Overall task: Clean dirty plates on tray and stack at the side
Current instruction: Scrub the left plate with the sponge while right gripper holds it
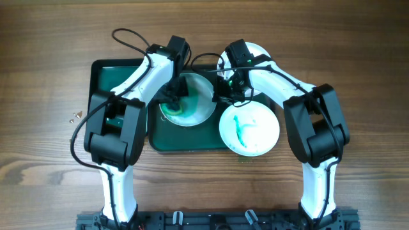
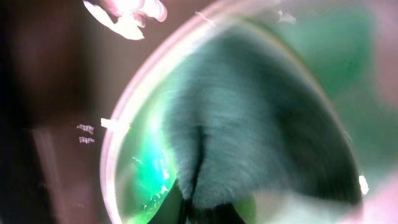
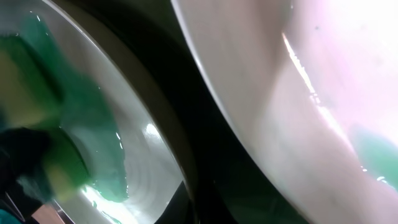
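The large dark green tray holds two white plates. The middle plate has green smears. My left gripper is shut on a green sponge and presses it on this plate, whose rim fills the left wrist view. My right gripper sits at the plate's right rim and appears shut on it. The right plate bears a green smear and also shows in the right wrist view. A third plate lies behind the right arm, mostly hidden.
A smaller dark green tray lies left of the large one, partly under the left arm. Small bits of debris lie on the wooden table to its left. Both arms cross over the trays.
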You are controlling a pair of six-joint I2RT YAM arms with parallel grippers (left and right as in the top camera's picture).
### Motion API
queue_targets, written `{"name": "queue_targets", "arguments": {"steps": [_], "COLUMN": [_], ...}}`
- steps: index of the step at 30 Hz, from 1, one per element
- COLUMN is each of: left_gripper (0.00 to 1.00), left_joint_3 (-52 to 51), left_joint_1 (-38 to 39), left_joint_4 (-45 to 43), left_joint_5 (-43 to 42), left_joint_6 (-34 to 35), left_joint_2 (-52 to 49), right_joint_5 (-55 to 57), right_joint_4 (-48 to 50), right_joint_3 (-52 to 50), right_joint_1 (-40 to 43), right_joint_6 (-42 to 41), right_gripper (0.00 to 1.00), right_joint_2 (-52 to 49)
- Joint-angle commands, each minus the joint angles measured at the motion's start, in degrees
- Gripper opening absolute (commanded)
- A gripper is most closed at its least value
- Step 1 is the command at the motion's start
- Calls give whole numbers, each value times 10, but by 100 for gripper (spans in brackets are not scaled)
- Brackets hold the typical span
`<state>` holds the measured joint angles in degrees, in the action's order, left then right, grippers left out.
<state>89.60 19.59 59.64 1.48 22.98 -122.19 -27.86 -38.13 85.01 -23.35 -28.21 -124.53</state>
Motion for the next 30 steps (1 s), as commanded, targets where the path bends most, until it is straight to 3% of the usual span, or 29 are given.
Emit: {"name": "queue_targets", "arguments": {"steps": [1,3,8,10,14,20,24,26,30], "left_gripper": [4,4,4,4,4,4,4,4,4], "left_joint_3": [-4,-4,-4,-4,-4,-4,-4,4,51], "left_joint_1": [22,25,22,18,8,-4,-5,-9,-31], "left_joint_4": [6,-11,-107,-146,-191,-137,-72,-27,50], "left_joint_5": [-226,-261,-226,-159,55,241,210,119,21], "left_joint_6": [-134,-138,-134,-105,-28,25,32,26,-25], "left_joint_2": [0,0,0,0,0,0,0,4,25], "right_joint_5": [18,18,16,16,16,16,17,17,16], "right_joint_4": [-1,-2,-3,-3,-3,-3,-3,-3,-5], "right_joint_3": [-4,-4,-4,-4,-4,-4,-4,-4,-4], "right_joint_1": [3,3,3,3,3,3,3,3,3], "right_joint_6": [-3,-3,-3,-3,-3,-3,-2,0,11], "right_gripper": [4,4,4,4,4,4,4,4,4], "right_joint_2": [-19,-19,-19,-19,-19,-19,-19,-19,-19]}}
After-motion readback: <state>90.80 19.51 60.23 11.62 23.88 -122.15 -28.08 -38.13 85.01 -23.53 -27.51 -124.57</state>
